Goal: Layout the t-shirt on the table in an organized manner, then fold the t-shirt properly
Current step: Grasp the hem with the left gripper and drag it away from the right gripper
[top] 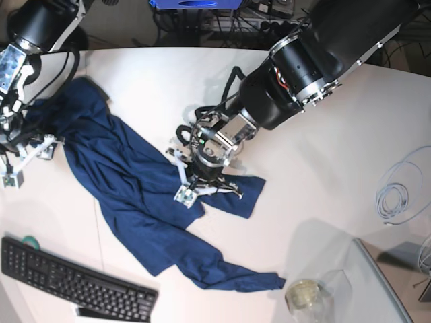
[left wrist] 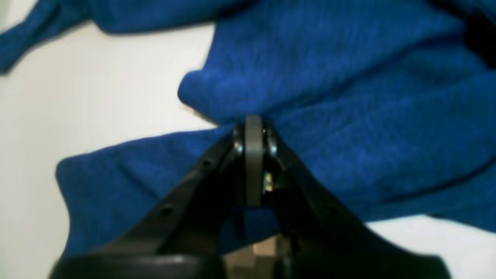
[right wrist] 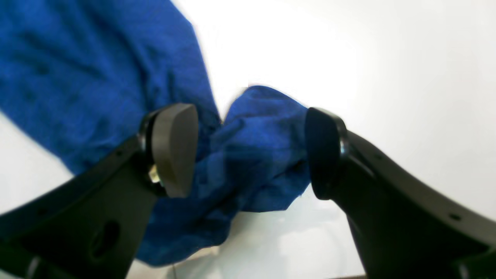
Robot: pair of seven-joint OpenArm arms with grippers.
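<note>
The dark blue t-shirt (top: pixel 135 195) lies crumpled across the white table (top: pixel 323 168), running from the far left down to the front middle. My left gripper (top: pixel 188 190) reaches into its middle right part. In the left wrist view the left gripper (left wrist: pixel 254 128) is shut, pads pressed together on a puckered fold of the t-shirt (left wrist: pixel 348 97). My right gripper (top: pixel 28 158) is at the shirt's left edge. In the right wrist view the right gripper (right wrist: pixel 248 151) stands open, with a bunched end of the t-shirt (right wrist: pixel 255 155) between its fingers.
A black keyboard (top: pixel 74 279) lies at the front left. A glass jar (top: pixel 306 296) stands at the front right beside a grey tray edge (top: pixel 384 282). A coiled white cable (top: pixel 404 188) lies at the right. The table's curved far edge (top: pixel 168 50) runs along the back.
</note>
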